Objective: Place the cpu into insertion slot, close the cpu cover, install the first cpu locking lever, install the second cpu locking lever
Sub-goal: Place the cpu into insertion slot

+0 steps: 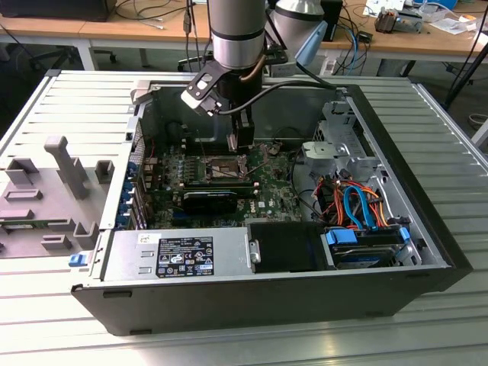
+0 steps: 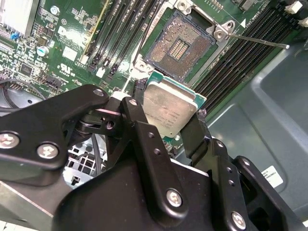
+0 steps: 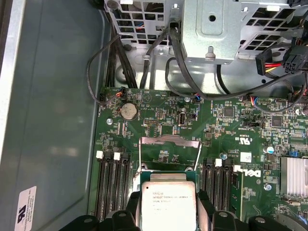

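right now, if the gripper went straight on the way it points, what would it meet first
Probably the insertion slot: the gripper, shut on the cpu, points down at the motherboard, the open slot just ahead in the second wrist view. Depth is unclear, so it may meet the slot's rim first.

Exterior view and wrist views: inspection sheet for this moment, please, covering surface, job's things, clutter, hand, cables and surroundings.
Surface: ribbed metal table carrying an open computer case.
Job's things: cpu held in the hand; insertion slot open and empty; cpu cover raised; locking lever swung clear.
Clutter: grey fixture block beside the case.
Hand: hand shut on the cpu, above the board.
Cables: orange and blue cables by the drive bay.
Surroundings: wooden desks behind.
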Robot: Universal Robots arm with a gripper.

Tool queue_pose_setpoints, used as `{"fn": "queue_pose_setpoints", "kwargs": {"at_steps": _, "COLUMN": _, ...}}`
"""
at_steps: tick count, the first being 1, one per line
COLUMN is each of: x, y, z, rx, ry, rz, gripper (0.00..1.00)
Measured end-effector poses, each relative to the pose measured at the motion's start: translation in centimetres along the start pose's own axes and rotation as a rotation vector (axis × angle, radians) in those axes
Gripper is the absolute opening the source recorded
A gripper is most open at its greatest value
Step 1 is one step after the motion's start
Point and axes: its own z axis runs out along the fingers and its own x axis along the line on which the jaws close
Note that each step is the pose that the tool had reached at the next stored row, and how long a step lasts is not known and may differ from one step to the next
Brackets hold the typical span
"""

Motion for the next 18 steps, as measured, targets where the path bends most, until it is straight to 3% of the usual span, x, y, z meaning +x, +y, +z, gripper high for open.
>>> {"fn": "queue_pose_setpoints", "kwargs": {"at_steps": 7, "x": 0.01, "y": -0.22, "z": 0.12, "rx": -0.0001, "ry": 0.0001, "rz": 0.001, "gripper": 0.55}}
{"fn": "queue_pose_setpoints", "kwargs": {"at_steps": 14, "x": 0.06, "y": -0.97, "z": 0.68, "rx": -0.0001, "ry": -0.0007, "rz": 0.001, "gripper": 0.55}}
{"fn": "queue_pose_setpoints", "kwargs": {"at_steps": 18, "x": 0.07, "y": -1.19, "z": 0.94, "rx": -0.0002, "ry": -0.0070, "rz": 0.001, "gripper": 0.55}}
